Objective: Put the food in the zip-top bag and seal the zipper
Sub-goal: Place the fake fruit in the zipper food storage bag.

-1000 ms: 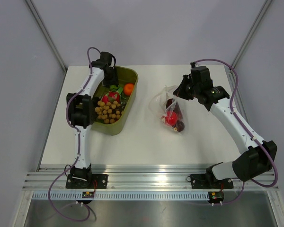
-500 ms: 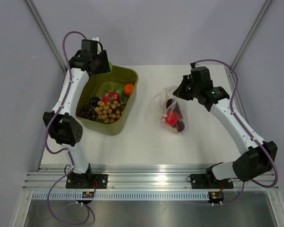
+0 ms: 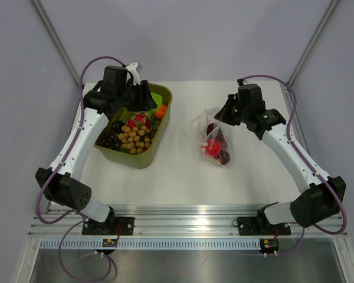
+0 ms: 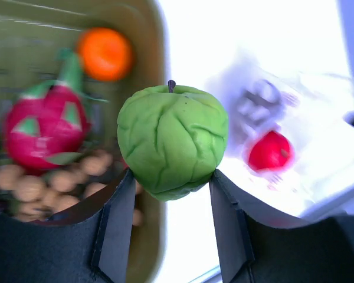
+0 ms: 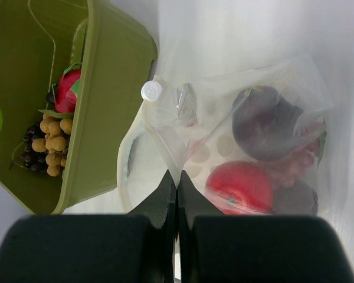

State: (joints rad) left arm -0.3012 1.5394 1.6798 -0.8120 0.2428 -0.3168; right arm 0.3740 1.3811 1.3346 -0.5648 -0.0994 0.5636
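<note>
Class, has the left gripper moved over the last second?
Yes: the left gripper swung right, over the far end of the green tub, holding green food.

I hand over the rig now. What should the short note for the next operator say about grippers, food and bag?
Left gripper: shut on the green toy fruit, held over the olive tub.
Right gripper: shut on the edge of the zip-top bag, which lies right of the tub.
Done: a red piece and dark purple pieces are in the bag.
Left to do: bag the green fruit, then the orange, pink dragon fruit, brown balls and dark grapes lying in the tub; then seal the bag.
</note>
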